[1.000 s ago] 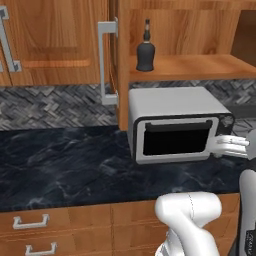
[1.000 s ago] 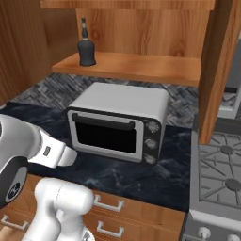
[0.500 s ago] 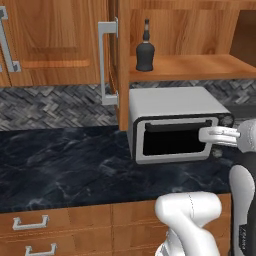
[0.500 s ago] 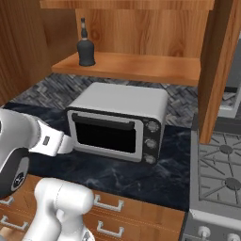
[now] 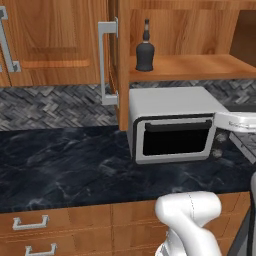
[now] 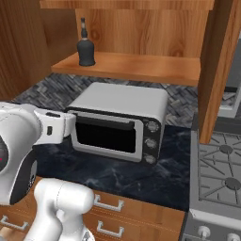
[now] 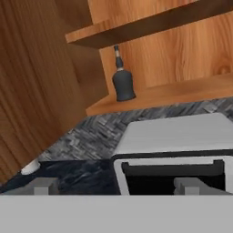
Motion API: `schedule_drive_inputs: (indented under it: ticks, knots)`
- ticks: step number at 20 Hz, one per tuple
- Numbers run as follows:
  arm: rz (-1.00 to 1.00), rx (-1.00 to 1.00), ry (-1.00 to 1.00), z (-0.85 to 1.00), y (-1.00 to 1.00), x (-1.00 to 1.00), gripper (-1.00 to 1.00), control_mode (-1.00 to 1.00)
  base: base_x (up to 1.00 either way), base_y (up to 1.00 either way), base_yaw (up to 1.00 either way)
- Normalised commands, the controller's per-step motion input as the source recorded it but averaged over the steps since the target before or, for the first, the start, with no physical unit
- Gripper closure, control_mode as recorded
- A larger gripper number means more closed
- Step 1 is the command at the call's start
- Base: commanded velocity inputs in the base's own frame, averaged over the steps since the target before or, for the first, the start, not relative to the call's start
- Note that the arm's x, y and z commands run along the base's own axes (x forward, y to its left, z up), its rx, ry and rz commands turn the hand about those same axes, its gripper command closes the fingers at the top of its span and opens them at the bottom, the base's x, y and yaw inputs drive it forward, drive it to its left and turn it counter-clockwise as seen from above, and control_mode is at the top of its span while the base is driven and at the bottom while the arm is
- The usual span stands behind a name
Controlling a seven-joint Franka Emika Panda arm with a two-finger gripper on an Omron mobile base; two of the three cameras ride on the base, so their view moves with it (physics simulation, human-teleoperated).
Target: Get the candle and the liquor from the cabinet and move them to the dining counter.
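Note:
The liquor [image 5: 145, 51] [image 6: 85, 49] [image 7: 123, 82], a dark bell-shaped bottle with a thin neck, stands upright at the left end of the cabinet's lower shelf [image 5: 195, 65] [image 6: 146, 66] [image 7: 182, 93]. The cabinet door [image 5: 112, 55] is swung open, edge-on, with its grey bar handle toward me. My gripper [image 7: 116, 186] is open with nothing between its fingertips [image 7: 43, 185]. It hangs low in front of the toaster oven and well below and short of the bottle. The candle is out of view, and so is the dining counter.
A silver toaster oven [image 5: 172, 127] [image 6: 120, 120] [image 7: 177, 136] sits on the black marble worktop [image 5: 60, 165] right under the shelf. A closed cabinet door [image 5: 50, 45] is at left. Drawers [image 5: 55, 225] run below, and a stove [image 6: 219, 164] stands at right.
My arm has risen in front of the toaster oven, toward the level of its top. The bottle and the oven have not moved. The jaws stay open.

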Motion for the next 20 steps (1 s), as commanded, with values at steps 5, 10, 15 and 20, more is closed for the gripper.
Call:
schedule_drive_inputs:
  ticks: [5, 10, 15, 20]
  knots:
    - [0.08, -0.06, -0.18, 0.68, 0.0, 0.0, -1.0, -1.0, 0.0, 0.0, 0.0]
    - [0.05, -0.14, -0.06, 0.7, 0.05, 0.08, -1.0, -1.0, 0.0, 0.0, 0.0]
    - [0.06, -0.15, -0.01, 0.58, 0.04, 0.24, -1.0, -1.0, 0.0, 0.0, 0.0]
    - [0.03, -0.06, 0.0, 0.12, 0.06, 0.14, -1.0, -1.0, 0.0, 0.0, 0.0]
